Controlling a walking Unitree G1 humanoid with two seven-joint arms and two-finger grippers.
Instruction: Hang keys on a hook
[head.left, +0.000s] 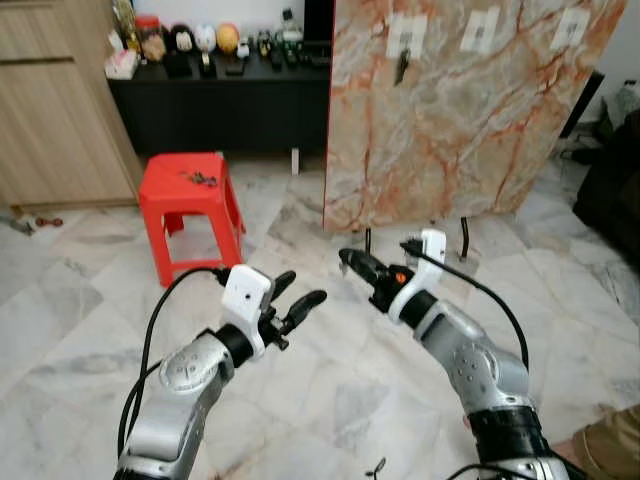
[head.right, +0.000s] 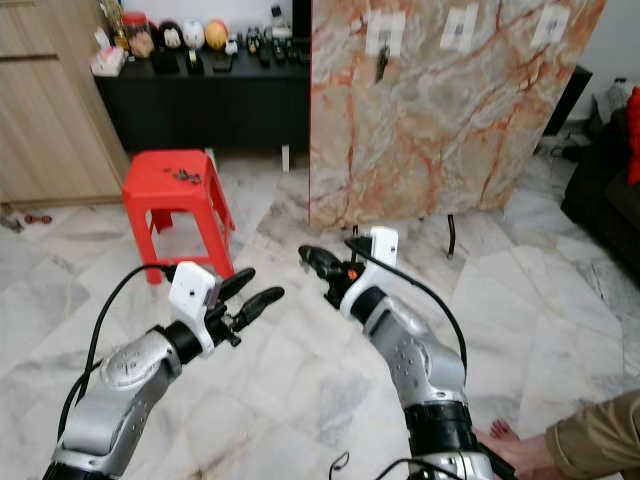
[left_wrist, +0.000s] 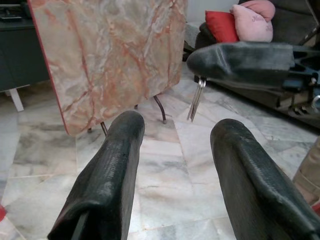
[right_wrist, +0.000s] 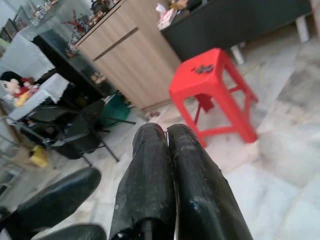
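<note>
My right gripper (head.left: 347, 261) is shut on a bunch of silver keys (left_wrist: 195, 100), which hang down below its fingertips in the left wrist view. It is held high over the marble floor, well short of the upright marble-patterned board (head.left: 470, 120). Three white hook plates sit near the board's top: left (head.left: 405, 35), middle (head.left: 480, 28) and right (head.left: 570, 28). A dark key (head.left: 402, 66) hangs from the left one. My left gripper (head.left: 300, 290) is open and empty, close beside the right one. Another bunch of keys (head.left: 200, 179) lies on the red stool (head.left: 190, 195).
A black sideboard (head.left: 220, 100) with small ornaments and a wooden cupboard (head.left: 55, 110) stand at the back left. The board rests on thin metal legs (head.left: 464, 238). A person's bare foot (head.right: 502, 436) and trouser leg (head.right: 600, 435) are at the lower right.
</note>
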